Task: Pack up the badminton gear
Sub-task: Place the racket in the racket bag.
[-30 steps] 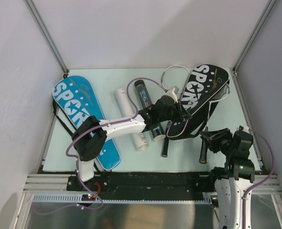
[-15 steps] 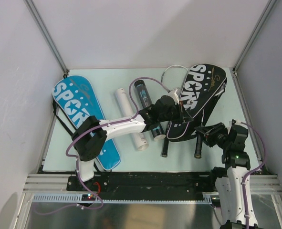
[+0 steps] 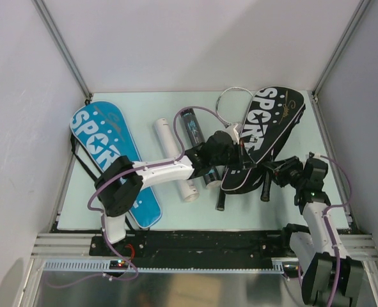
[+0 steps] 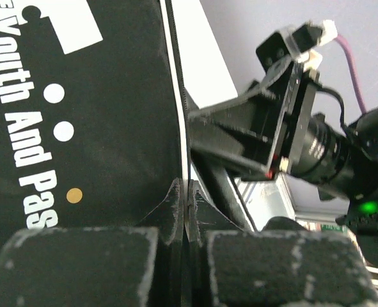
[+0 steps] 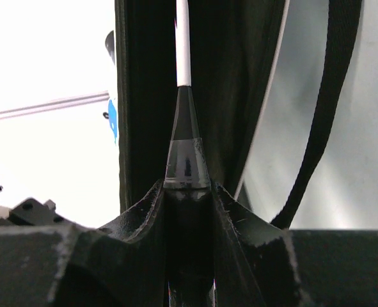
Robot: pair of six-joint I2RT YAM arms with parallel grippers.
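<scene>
firmly, racket [image 5: 183, 121] in right gripper [image 5: 189, 195]

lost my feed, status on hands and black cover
Left hand shut on black cover edge. Right hand shut on racket handle. Second handle lies alongside.

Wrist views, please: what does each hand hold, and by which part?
The right hand grips a racket at its handle's cone; left hand pinches the black cover's edge.

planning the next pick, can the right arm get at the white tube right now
Probably not: the right gripper is shut on a racket handle, and the left arm lies across the white tube.
</scene>
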